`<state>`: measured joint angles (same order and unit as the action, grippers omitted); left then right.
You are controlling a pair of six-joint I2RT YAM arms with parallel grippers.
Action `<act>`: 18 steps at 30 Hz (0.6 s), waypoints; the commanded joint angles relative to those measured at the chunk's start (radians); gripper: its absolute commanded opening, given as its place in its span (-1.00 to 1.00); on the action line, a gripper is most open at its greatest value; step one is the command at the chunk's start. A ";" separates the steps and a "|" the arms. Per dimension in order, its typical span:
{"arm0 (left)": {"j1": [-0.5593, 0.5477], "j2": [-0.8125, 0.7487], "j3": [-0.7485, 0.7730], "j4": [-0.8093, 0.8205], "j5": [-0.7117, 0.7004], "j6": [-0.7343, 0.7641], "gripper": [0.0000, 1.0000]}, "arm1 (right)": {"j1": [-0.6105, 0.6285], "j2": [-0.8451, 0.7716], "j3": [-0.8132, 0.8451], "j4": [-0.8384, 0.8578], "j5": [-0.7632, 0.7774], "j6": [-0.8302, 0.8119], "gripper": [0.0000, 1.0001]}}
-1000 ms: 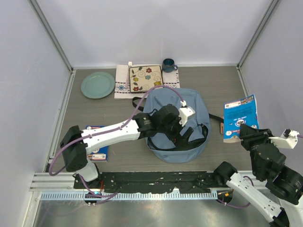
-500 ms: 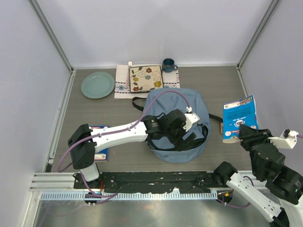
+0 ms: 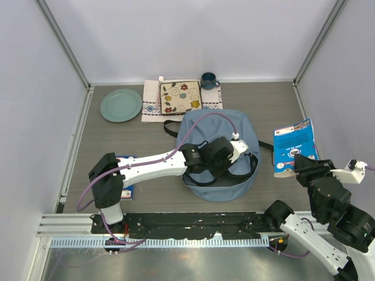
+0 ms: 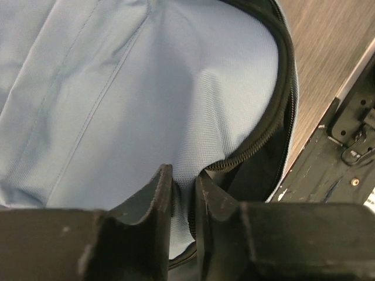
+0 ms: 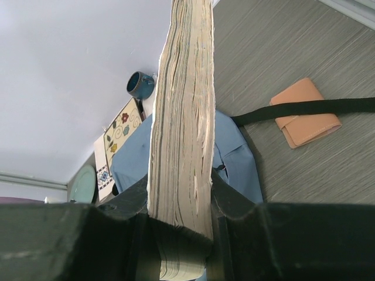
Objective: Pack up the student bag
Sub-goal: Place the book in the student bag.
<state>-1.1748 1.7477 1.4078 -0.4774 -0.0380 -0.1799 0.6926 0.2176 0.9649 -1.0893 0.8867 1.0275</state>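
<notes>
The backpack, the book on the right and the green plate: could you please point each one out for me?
Backpack (image 3: 211, 127): top external view, bare upper panel.
Book on the right (image 3: 295, 143): top external view, middle of its blue cover.
Green plate (image 3: 120, 105): top external view, its centre.

Left arm: white shells covering long links, black round housings bulging at joints. Purple cable running from base to white wrist block. Right arm wearing same white-and-black scheme, second purple cable trailing near base. Left fingers, right fingers showing matte black, blocky.
</notes>
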 commanded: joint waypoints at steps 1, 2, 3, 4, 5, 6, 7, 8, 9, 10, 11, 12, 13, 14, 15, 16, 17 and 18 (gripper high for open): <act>-0.003 -0.030 0.040 0.008 -0.080 0.013 -0.65 | 0.002 0.005 0.003 0.078 0.017 0.034 -0.99; -0.003 -0.037 0.043 0.011 -0.094 0.013 -0.69 | 0.002 0.005 0.005 0.078 0.012 0.031 -0.99; -0.003 -0.043 0.049 0.011 -0.109 0.014 -0.76 | 0.001 0.005 0.006 0.078 -0.008 0.029 -0.98; -0.003 -0.047 0.054 0.010 -0.143 0.016 -0.82 | 0.002 0.006 0.008 0.078 -0.021 0.029 -0.98; -0.002 -0.051 0.060 0.008 -0.160 0.014 -0.86 | 0.002 0.006 0.008 0.075 -0.037 0.028 -0.98; -0.002 -0.056 0.075 0.008 -0.174 0.013 -0.89 | 0.004 0.008 0.009 0.074 -0.052 0.029 -0.99; -0.002 -0.059 0.089 0.000 -0.201 0.011 -0.90 | 0.004 0.006 0.009 0.074 -0.099 0.028 -0.99; -0.002 -0.059 0.101 -0.004 -0.212 0.010 -0.90 | 0.004 0.005 0.009 0.074 -0.124 0.026 -0.98; 0.000 -0.060 0.133 -0.010 -0.220 0.007 -0.92 | 0.004 -0.003 0.011 0.075 -0.156 0.025 -0.99; 0.000 -0.057 0.151 -0.024 -0.224 0.002 -0.91 | 0.004 -0.007 0.012 0.072 -0.213 0.026 -0.99; 0.001 -0.057 0.167 -0.030 -0.238 -0.009 -0.91 | 0.005 -0.015 0.012 0.072 -0.250 0.028 -0.99; 0.004 -0.056 0.204 -0.038 -0.241 -0.016 -0.90 | 0.004 -0.026 0.014 0.068 -0.279 0.034 -0.98; 0.006 -0.054 0.223 -0.053 -0.244 -0.024 -0.89 | 0.004 -0.049 0.015 0.063 -0.340 0.040 -0.98; 0.012 -0.054 0.238 -0.062 -0.250 -0.039 -0.88 | 0.004 -0.064 0.017 0.051 -0.365 0.043 -0.98; 0.015 -0.051 0.267 -0.069 -0.252 -0.046 -0.86 | 0.004 -0.078 0.021 0.043 -0.389 0.054 -0.99; 0.018 -0.053 0.278 -0.081 -0.257 -0.052 -0.86 | 0.002 -0.104 0.026 0.037 -0.419 0.065 -0.99; 0.024 -0.051 0.295 -0.086 -0.267 -0.068 -0.85 | 0.005 -0.115 0.031 0.016 -0.464 0.069 -0.98; 0.026 -0.054 0.301 -0.089 -0.278 -0.076 -0.85 | 0.004 -0.124 0.046 0.002 -0.488 0.075 -0.98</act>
<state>-1.1622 1.7466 1.6279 -0.5751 -0.2565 -0.2073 0.6926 0.1474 0.9649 -1.1145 0.5480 1.0508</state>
